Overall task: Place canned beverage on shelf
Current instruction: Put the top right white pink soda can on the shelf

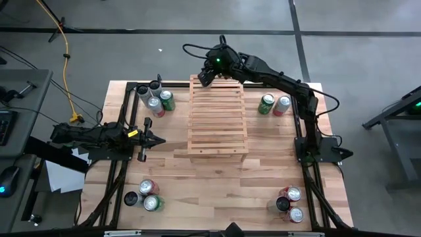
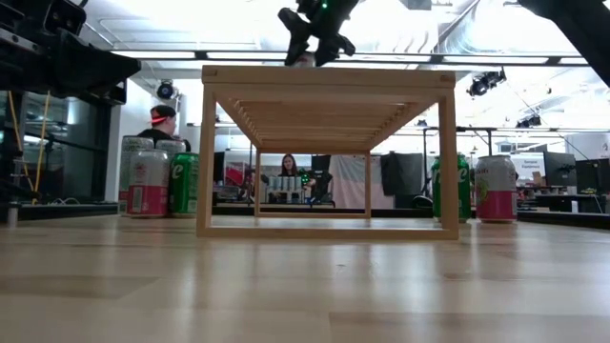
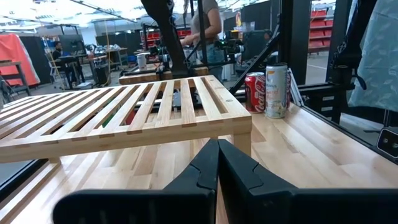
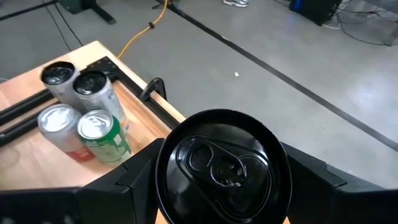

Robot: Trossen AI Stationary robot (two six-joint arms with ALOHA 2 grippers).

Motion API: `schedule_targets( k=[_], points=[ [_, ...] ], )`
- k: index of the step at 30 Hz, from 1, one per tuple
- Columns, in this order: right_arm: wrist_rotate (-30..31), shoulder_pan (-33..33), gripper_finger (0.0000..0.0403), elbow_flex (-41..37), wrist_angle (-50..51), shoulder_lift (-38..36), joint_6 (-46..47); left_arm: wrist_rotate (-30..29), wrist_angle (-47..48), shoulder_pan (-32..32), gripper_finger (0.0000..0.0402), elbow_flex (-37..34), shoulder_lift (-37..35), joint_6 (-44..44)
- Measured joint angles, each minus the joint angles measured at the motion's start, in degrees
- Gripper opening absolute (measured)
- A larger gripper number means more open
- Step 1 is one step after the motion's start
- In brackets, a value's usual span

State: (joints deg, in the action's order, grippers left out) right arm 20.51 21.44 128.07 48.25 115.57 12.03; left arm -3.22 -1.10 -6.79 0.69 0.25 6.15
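Overhead, the right gripper (image 1: 205, 74) is clamped on a black-topped can (image 4: 221, 167), held upright above the far edge of the slatted shelf (image 1: 218, 118), while the left gripper (image 1: 146, 139), fingers together, waits beside the shelf's left side.

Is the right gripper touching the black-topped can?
Touching. In the right wrist view the right gripper has its fingers pressed against both sides of the black-topped can.

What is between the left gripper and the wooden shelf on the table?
Nothing: in the high view, only bare tabletop separates the shut left gripper from the shelf. The left wrist view agrees.
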Motion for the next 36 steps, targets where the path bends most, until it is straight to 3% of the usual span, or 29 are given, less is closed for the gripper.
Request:
schedule_targets(
  k=[10,18,36],
  points=[
    [-0.15,-0.06,0.0240,0.00,0.44,0.62,-0.09,0.01,0.02,-0.01,0.0000,0.02,0.00,0.00],
    [0.14,0.01,0.0272,0.15,-0.20,1.64,-1.12,0.01,-0.01,0.00,0.0000,0.02,0.00,0.00],
    [-0.09,0.34,0.0279,0.02,-3.98,1.88,-1.97,0.02,0.00,0.00,0.0000,0.01,0.00,0.00]
  ],
)
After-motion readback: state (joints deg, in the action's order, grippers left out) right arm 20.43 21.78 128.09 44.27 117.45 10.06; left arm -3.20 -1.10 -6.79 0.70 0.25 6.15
